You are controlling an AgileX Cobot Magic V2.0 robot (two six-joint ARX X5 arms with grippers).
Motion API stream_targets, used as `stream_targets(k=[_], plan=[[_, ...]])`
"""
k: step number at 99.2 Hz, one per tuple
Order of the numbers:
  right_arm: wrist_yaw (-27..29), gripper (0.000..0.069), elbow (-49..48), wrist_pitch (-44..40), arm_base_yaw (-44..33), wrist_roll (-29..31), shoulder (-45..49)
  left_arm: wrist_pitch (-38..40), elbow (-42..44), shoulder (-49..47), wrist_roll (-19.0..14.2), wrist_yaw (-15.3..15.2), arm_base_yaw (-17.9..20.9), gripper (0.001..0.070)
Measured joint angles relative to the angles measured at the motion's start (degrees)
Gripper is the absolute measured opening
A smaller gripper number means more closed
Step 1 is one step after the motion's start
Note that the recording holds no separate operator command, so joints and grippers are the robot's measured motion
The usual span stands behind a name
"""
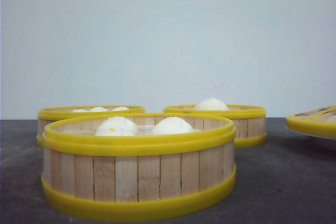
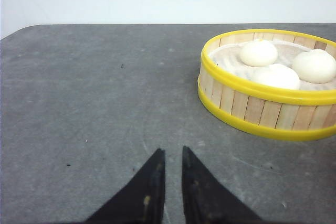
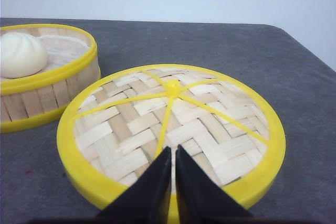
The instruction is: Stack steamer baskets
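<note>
Three steamer baskets with pale slat walls and yellow rims stand apart on the dark grey table, all holding white buns. The nearest basket is in the middle, another basket is at the back left and a third basket at the back right. My left gripper hovers shut over bare table, holding nothing, with a three-bun basket apart from it. My right gripper is shut and empty above the woven lid, beside a one-bun basket. Neither gripper shows in the front view.
The flat yellow-rimmed lid lies at the table's right side. A pale wall stands behind the table. The table's far edge and rounded corner show in the left wrist view, and its right edge shows in the right wrist view.
</note>
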Motion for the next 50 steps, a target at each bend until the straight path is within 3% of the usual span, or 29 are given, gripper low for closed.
stream_targets(k=[12,22,34,50], plan=[[-1.25,0.0009,-0.02,0.9,0.0,2.6,0.0,0.0,0.0,0.0,-0.02,0.0,0.0,0.0032],[-3.17,0.0009,-0.02,1.97,0.0,8.68,0.0,0.0,0.0,0.0,-1.73,0.04,0.0,0.0032],[-5.4,0.0009,-0.02,2.14,0.0,18.47,0.0,0.0,0.0,0.0,-8.83,0.04,0.0,0.0032],[-5.64,0.0009,-0.02,3.74,0.0,25.18,0.0,0.28,0.0,0.0,-16.41,0.04,0.0,0.0032]])
